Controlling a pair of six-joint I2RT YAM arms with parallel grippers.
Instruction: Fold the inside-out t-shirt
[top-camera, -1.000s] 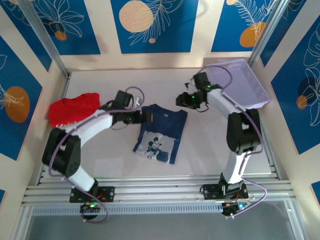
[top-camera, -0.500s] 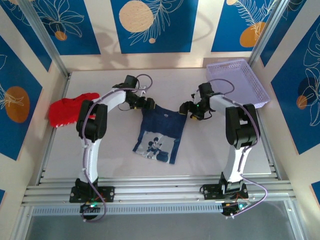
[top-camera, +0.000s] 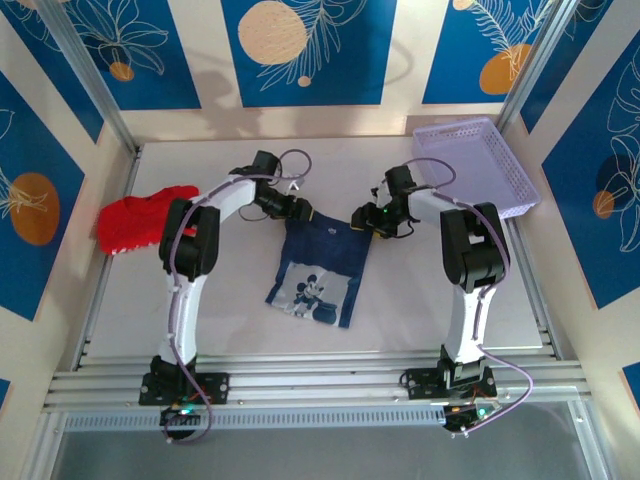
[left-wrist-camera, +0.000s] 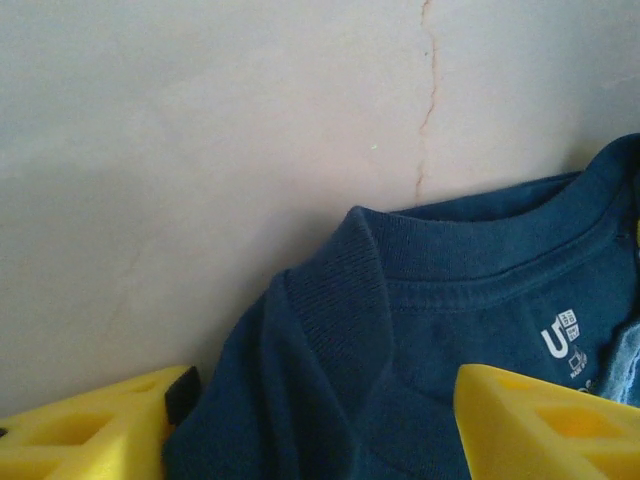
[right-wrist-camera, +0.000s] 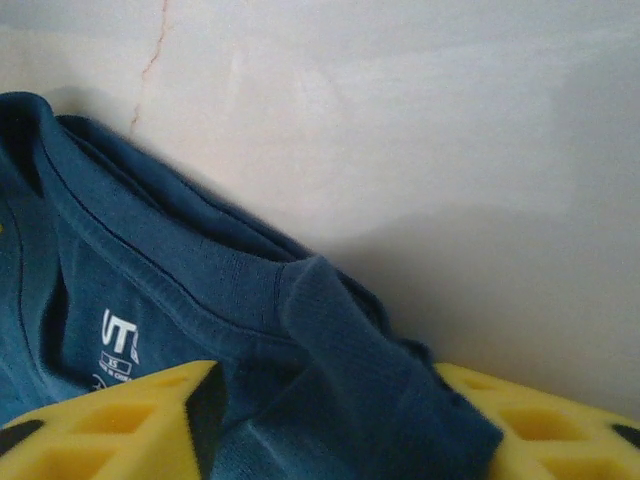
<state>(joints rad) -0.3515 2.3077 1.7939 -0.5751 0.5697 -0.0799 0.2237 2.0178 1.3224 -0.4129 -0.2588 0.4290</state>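
The inside-out t-shirt (top-camera: 320, 265) is dark navy, lies folded to a narrow rectangle at mid-table, and shows a pale cartoon print near its front. My left gripper (top-camera: 300, 212) sits at its far left corner beside the collar. In the left wrist view navy cloth (left-wrist-camera: 450, 290) fills the gap between the yellow fingers (left-wrist-camera: 90, 425), bunched into a fold, with the left gripper (left-wrist-camera: 325, 420) still closing on it. My right gripper (top-camera: 362, 222) sits at the far right corner. A raised ridge of the t-shirt (right-wrist-camera: 150, 260) is between the right gripper's open fingers.
A bright red garment (top-camera: 145, 220) lies at the left edge of the table. A lavender mesh basket (top-camera: 480, 165) stands at the back right. Bare pale tabletop (top-camera: 450, 300) lies right of the shirt and beyond its collar.
Both grippers came down onto the shirt's far corners, the left from the shirt's left side, the right from near the basket. Their jaws are now closing on the cloth.
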